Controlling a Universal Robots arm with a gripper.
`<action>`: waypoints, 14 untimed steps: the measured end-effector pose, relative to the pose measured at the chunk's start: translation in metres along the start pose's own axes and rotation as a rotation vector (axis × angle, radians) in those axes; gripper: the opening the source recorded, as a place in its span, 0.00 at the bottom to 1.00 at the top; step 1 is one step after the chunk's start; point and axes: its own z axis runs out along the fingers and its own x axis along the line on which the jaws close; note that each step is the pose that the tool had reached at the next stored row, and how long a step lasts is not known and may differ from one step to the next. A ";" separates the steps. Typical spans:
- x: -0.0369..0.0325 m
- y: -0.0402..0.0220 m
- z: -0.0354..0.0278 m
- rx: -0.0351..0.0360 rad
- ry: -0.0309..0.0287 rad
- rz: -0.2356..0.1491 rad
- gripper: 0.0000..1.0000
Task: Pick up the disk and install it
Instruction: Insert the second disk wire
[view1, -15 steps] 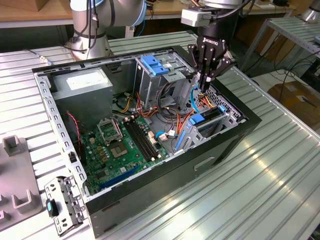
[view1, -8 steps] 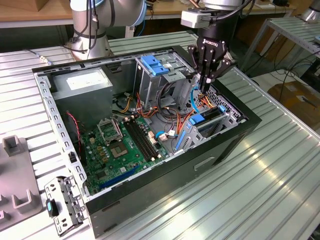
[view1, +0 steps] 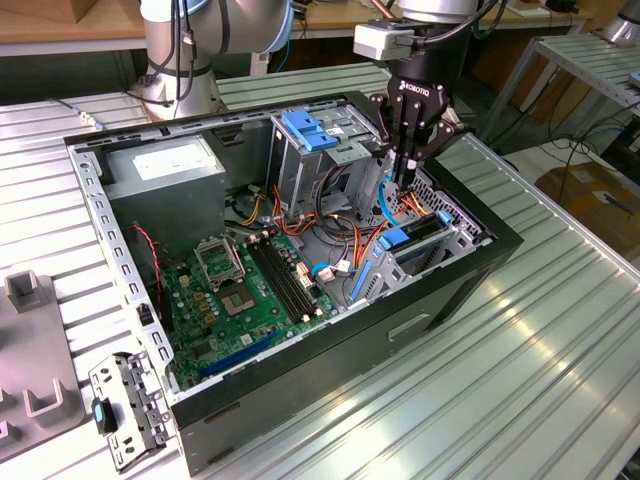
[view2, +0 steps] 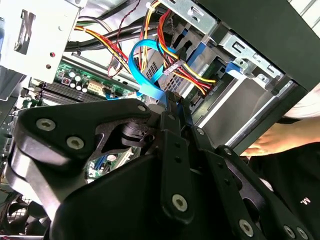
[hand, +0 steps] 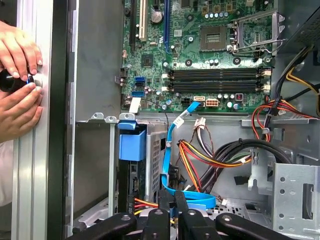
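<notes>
Claw (view1: 408, 178) hangs inside the PC case (view1: 470, 290), fingers nearly together, holding what looks like a cable. Disk (view1: 415, 240) w/ blue rails sits in the bay just below it, looks seated. Flat blue cable (hand: 172, 150) runs right into the fingers, so go slow & straight. Person's hands (hand: 17, 80) outside the case wall

Tool (view1: 408, 178) points down, fingers seemingly close together.

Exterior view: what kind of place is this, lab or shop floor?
Likely a robotics lab or test cell for PC assembly. An open computer case with its motherboard exposed lies on a ribbed aluminium workbench, and the arm's gripper reaches into it. The wrist views show a person's hands beside the case.
</notes>
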 end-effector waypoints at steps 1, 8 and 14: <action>0.0000 0.0000 0.0000 0.0000 0.0000 0.000 0.16; 0.0000 0.0000 0.0000 0.0001 0.0000 0.000 0.16; 0.0061 0.0005 0.0019 0.0015 -0.0003 -0.001 0.16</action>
